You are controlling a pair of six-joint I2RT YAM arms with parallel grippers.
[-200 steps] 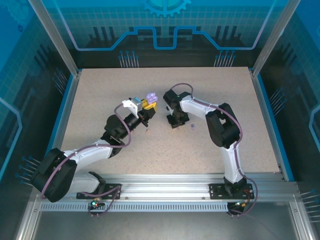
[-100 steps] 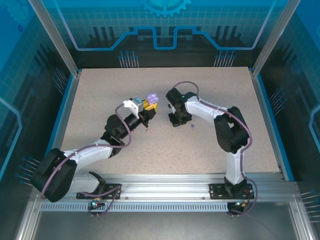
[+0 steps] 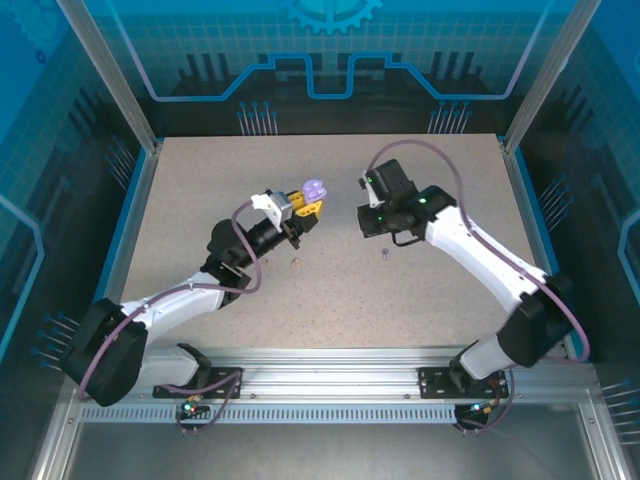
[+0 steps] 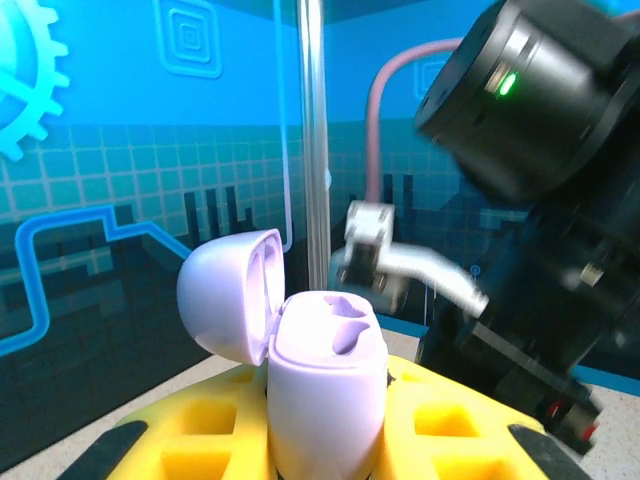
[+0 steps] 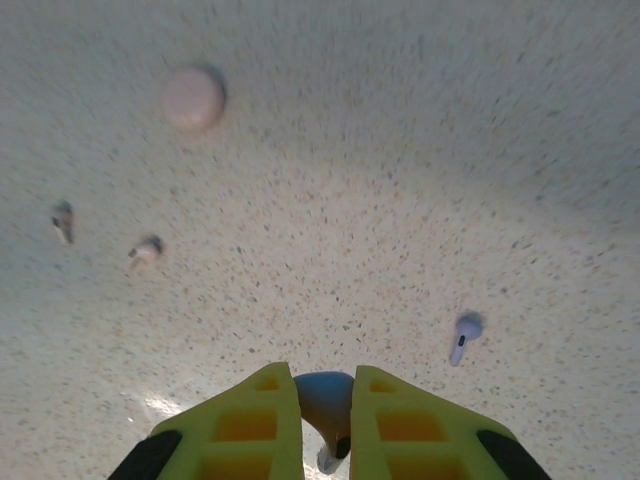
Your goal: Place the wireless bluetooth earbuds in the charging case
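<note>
A: So, left jaws?
B: Clamped on purple charging case [image 4: 325,390], lid [image 4: 230,300] flipped open.
A: Right jaws?
B: Nearly closed, pinching one purple earbud [image 5: 322,395]. A second purple earbud [image 5: 463,335] lies loose on table [image 3: 200,200], near them.

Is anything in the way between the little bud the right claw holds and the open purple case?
Nothing visible: only open air separates the right gripper and its earbud from the lid-open case.
</note>
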